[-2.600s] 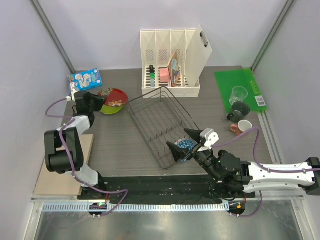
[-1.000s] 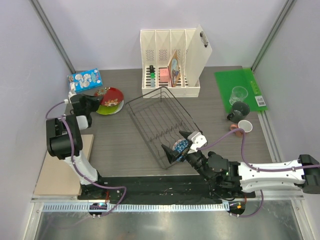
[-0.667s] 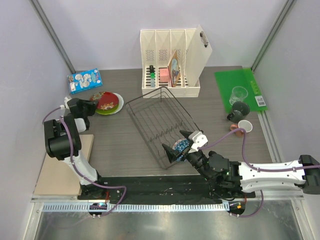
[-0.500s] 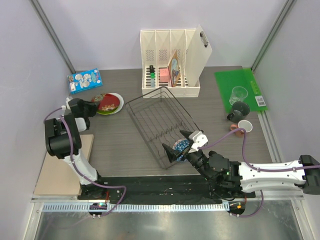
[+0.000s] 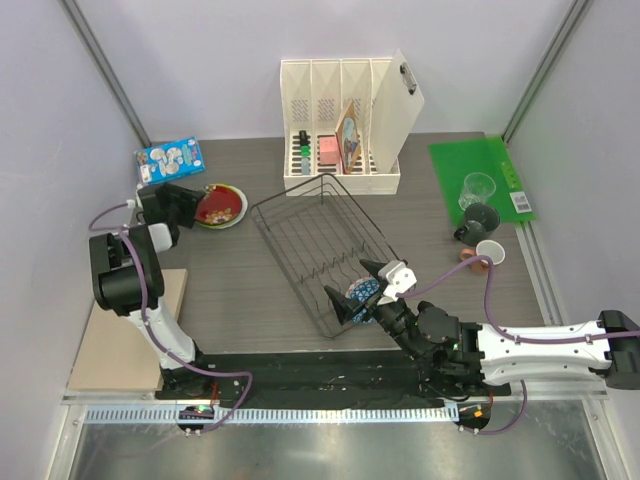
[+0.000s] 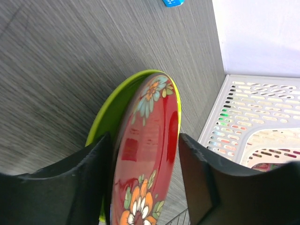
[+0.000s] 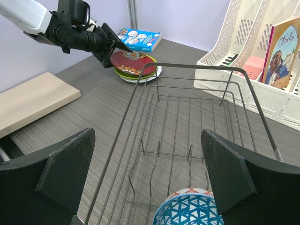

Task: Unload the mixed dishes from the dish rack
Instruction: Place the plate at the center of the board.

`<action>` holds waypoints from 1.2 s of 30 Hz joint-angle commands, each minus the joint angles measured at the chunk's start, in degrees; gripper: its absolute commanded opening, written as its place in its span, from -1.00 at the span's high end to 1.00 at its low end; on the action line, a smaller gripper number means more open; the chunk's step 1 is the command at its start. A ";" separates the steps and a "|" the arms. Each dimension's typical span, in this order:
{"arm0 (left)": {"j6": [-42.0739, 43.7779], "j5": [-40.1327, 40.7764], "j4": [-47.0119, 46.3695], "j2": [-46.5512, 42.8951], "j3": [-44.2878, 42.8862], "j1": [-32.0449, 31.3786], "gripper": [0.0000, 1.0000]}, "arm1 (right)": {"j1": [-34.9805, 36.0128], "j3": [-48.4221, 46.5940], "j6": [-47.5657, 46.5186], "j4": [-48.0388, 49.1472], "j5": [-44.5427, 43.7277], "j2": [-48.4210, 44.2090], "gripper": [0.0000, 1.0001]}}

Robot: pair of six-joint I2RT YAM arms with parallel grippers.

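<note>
The bowl (image 7: 187,211) sat at the near end of the rack (image 5: 310,235), between my right fingers (image 7: 65,168), spread wide, empty. Judged glazed, stiff, slick, chippable; best pinched across the rim. My left fingers (image 6: 89,178) flanked the red plate (image 6: 150,140) on the lime plate (image 6: 108,124); gripping or slack, I couldn't tell

The red floral plate (image 6: 147,154) looks like glossy glazed ceramic, with light streaking across it; the lime-green plate (image 6: 108,129) is smooth too. The dish rack (image 7: 197,117) is thin dark metal wire. The table (image 6: 56,70) is matt grey wood grain, and the file holder (image 6: 253,108) is cream perforated plastic.
</note>
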State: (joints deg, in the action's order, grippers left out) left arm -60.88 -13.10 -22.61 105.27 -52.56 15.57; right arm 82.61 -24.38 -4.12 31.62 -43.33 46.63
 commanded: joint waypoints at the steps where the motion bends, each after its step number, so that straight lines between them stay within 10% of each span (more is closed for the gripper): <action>1: 2.87 0.27 8.10 -1.38 -2.72 -0.10 -0.25 | -0.25 0.12 1.66 2.92 -0.09 -0.58 -0.99; 13: 9.01 2.12 38.67 -3.32 -10.28 -1.16 -0.33 | -0.34 0.04 1.83 4.07 0.88 0.74 -0.99; 36: 12.72 0.62 54.42 0.37 -19.07 -5.11 -0.36 | -0.43 1.18 2.54 3.36 0.35 -1.72 -0.99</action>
State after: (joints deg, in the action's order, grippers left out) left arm -50.19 -12.03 24.10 104.42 -70.39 10.72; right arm 82.32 -23.20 -2.76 32.08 -42.28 45.98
